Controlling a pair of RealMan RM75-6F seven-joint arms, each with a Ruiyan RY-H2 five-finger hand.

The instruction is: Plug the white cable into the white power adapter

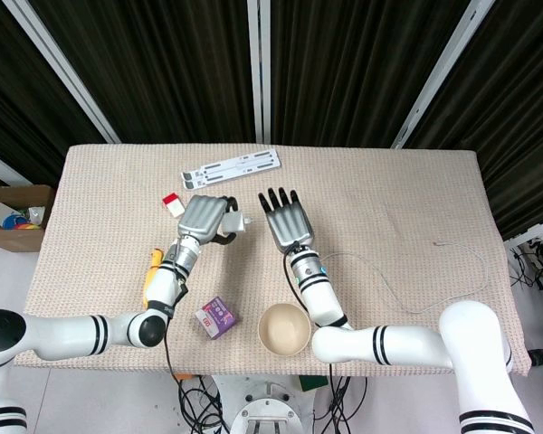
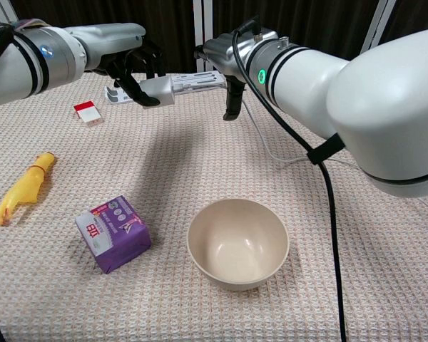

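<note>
My left hand [image 1: 202, 215] is raised over the table and grips the white power adapter [image 1: 236, 222], which sticks out toward the right hand. In the chest view the left hand [image 2: 125, 60] shows the adapter [image 2: 157, 89] the same way. My right hand [image 1: 288, 217] is open, fingers spread, a short gap to the right of the adapter and holding nothing. The white cable [image 1: 485, 267] loops across the right side of the table, one thin end lying free at the far right. Its near end runs up behind my right hand [image 2: 232, 78] along the cable [image 2: 269, 152] and is hidden there.
A beige bowl [image 1: 284, 329] sits near the front edge, with a purple packet [image 1: 216, 316] to its left. A yellow object [image 1: 152, 276] and a small red-and-white box [image 1: 173, 204] lie at the left. A long white strip [image 1: 232, 168] lies at the back.
</note>
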